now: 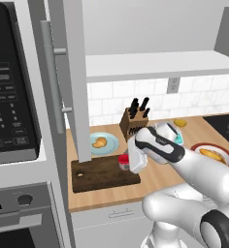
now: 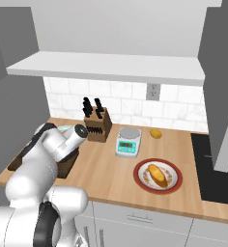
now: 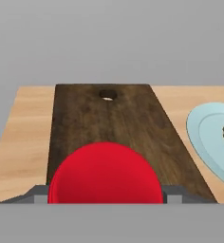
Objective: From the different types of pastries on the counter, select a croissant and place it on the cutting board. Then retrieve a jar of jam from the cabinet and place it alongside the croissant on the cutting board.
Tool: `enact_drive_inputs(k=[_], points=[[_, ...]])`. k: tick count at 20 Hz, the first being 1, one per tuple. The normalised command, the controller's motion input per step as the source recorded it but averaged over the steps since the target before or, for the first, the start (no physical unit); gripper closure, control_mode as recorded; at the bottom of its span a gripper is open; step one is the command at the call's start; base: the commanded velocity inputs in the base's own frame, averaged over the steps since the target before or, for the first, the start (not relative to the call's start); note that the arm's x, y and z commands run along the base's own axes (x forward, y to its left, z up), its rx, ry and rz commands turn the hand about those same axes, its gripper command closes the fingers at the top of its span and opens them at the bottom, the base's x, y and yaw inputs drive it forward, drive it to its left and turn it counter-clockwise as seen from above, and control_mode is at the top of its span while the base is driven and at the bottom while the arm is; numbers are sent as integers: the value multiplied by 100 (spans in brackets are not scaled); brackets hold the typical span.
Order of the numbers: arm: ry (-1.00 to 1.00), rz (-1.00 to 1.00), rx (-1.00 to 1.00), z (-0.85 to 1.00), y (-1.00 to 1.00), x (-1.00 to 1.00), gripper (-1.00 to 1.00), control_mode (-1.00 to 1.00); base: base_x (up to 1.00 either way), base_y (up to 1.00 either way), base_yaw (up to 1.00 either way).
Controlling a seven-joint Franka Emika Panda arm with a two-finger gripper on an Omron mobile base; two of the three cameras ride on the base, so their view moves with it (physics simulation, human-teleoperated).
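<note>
Now holding the jar (image 1: 123, 160) in the end effector (image 1: 127, 163), low over the board (image 1: 103, 174), croissant (image 1: 99, 142) sitting on a plate (image 1: 110, 144).

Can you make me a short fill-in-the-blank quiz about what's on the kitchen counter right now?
1. The gripper is closed around a jar of jam whose lid is ____.
2. The croissant lies on a light ____ plate, not on the cutting board.
3. The knife block stands against the backsplash, left of the kitchen ____.
4. The longer oval pastry sits on a plate with a ____ rim.

Missing words: red; blue; scale; red
</note>
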Motion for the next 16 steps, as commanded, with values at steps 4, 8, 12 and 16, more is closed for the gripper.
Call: enact_drive_inputs(k=[4,8,12,16], points=[[-4,0,0,-13,0,6,100,-100,0,0,0],[-13,0,0,-30,0,10,100,-100,0,0,0],[-7,0,0,-4,0,0,100,-100,0,0,0],[-1,0,0,0,0,0,-100,-100,0,0,0]])
